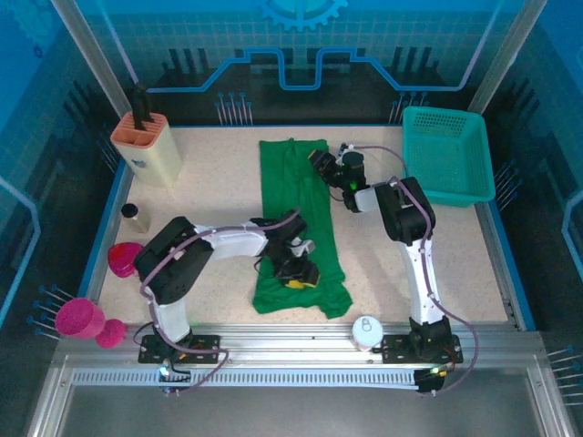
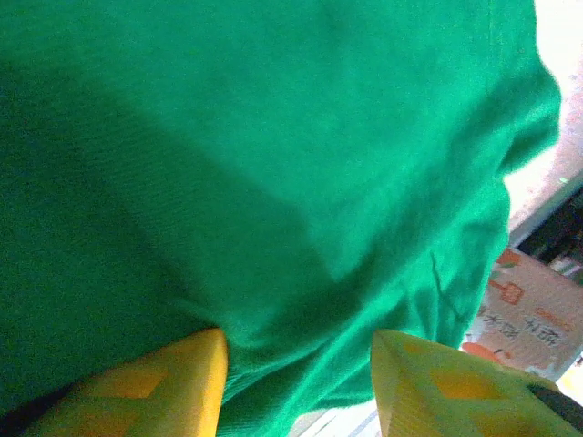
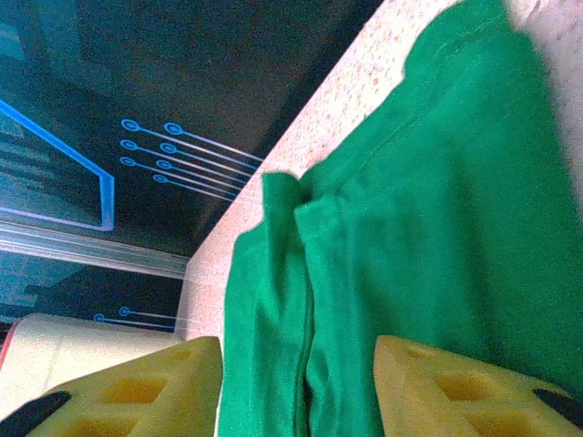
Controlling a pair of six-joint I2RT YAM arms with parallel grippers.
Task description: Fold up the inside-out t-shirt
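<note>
The inside-out t-shirt point(image 1: 296, 205) is plain green and lies as a long narrow strip running from the table's far middle toward the near edge. My left gripper point(image 1: 299, 271) is down on the strip's near end. In the left wrist view its yellow fingers point(image 2: 164, 387) stand apart with a bulge of the green cloth point(image 2: 273, 182) between them, so my left gripper point(image 2: 301, 382) is open. My right gripper point(image 1: 322, 162) sits at the strip's far right edge. In the right wrist view my right gripper point(image 3: 299, 387) is open, straddling a lengthwise fold of the t-shirt point(image 3: 428, 228).
A teal mesh basket point(image 1: 448, 155) stands at the far right. A beige holder point(image 1: 146, 146) stands at the far left, with a small dark can point(image 1: 132, 214) nearer. Pink objects point(image 1: 80, 319) lie at the left edge. A white round item point(image 1: 366, 330) rests by the right arm's base.
</note>
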